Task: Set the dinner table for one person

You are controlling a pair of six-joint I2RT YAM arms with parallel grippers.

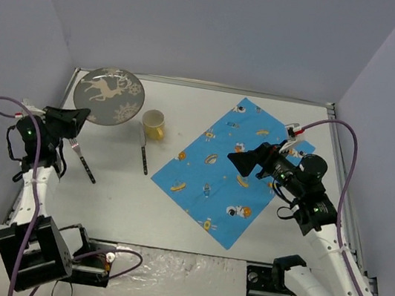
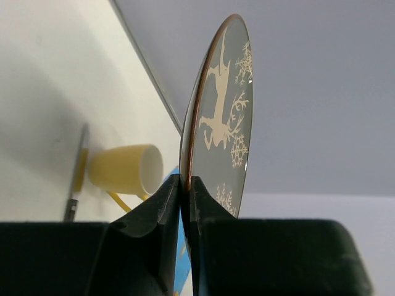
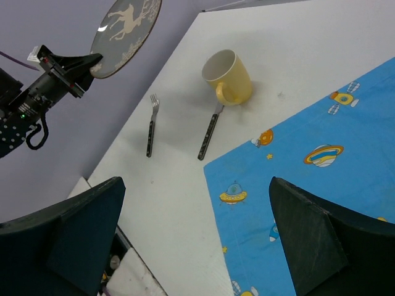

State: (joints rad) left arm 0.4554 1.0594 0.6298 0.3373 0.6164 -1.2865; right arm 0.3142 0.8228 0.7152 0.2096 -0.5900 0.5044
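Note:
A grey plate (image 1: 108, 95) printed with a white deer hangs above the far left corner of the white dinner table (image 1: 203, 111). My left gripper (image 1: 80, 117) is shut on its near rim; in the left wrist view the fingertips (image 2: 185, 185) pinch the plate's edge (image 2: 225, 111). A yellow mug (image 1: 154, 124) stands upright, a knife (image 1: 143, 156) just in front of it and a fork (image 1: 83, 161) further left. My right gripper (image 1: 244, 160) hovers open over the blue cartoon cloth (image 1: 242, 172), with nothing between its fingers (image 3: 80, 228).
The cloth lies diagonally across the right half of the table. Grey walls close in the left, far and right sides. In the right wrist view the mug (image 3: 228, 77), the fork (image 3: 151, 126) and the knife (image 3: 208, 134) are left of the cloth (image 3: 321, 185).

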